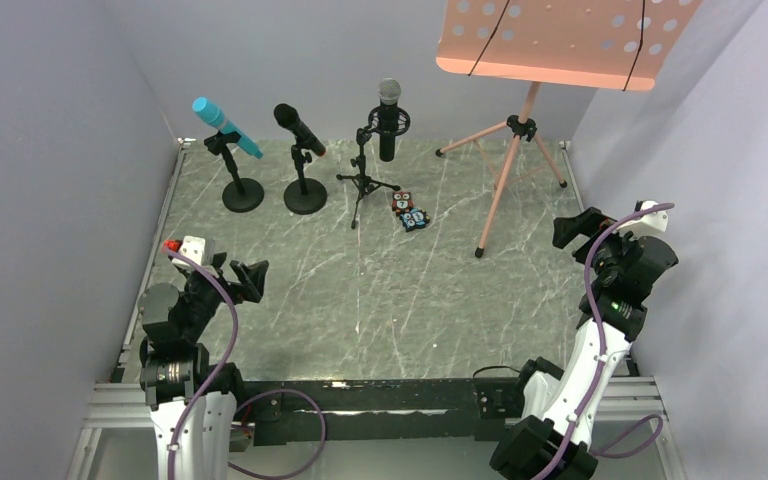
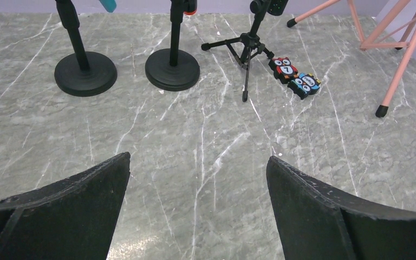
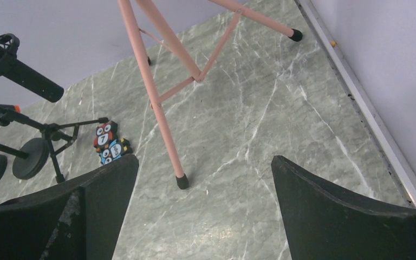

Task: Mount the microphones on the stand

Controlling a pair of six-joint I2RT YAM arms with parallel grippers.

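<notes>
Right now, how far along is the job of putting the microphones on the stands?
Done: the blue microphone and the black microphone each sit on a round-base stand, and the silver-headed microphone stands upright in the tripod stand. In hand: nothing; the left hand and right hand are open and empty, away from the stands. Left: nothing I can see; the job looks finished.

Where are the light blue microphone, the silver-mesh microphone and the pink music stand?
light blue microphone [image 1: 222, 124], top external view, on its barrel just below the head.
silver-mesh microphone [image 1: 387, 145], top external view, on the black handle below the mount.
pink music stand [image 1: 560, 45], top external view, on the perforated desk panel.
</notes>
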